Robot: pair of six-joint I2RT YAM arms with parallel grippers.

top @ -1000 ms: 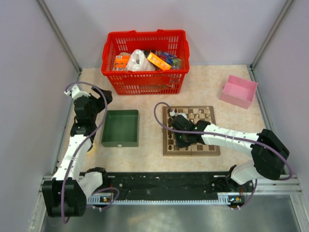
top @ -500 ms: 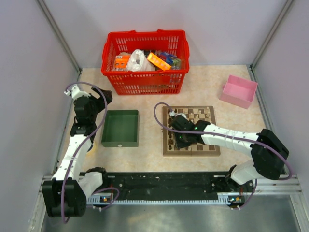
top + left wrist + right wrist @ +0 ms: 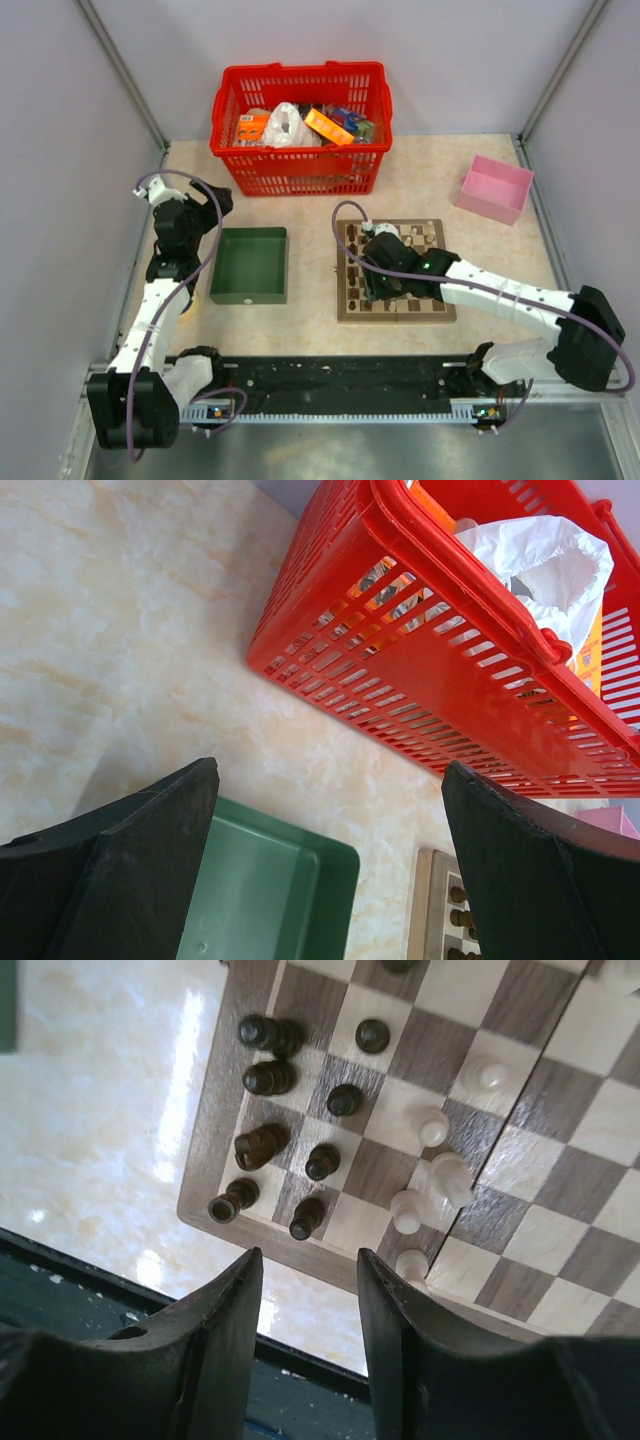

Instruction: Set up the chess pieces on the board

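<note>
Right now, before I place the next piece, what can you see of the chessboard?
The board is square, wooden-looking, with light and dark brown checks and a tan rim. It lies flat on the beige table, right of the green tray and apart from it. Dark pieces line the left side, pale pieces stand beside them. The right gripper hangs above that side, jaws apart, holding nothing.

One board (image 3: 400, 316), one basket (image 3: 300, 70), one green tray (image 3: 250, 264) (also one pink bin (image 3: 495, 188)).

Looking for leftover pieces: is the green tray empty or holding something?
Empty. From above, the green tray shows only bare green floor, and the corner seen by the left wrist camera is bare too.
</note>
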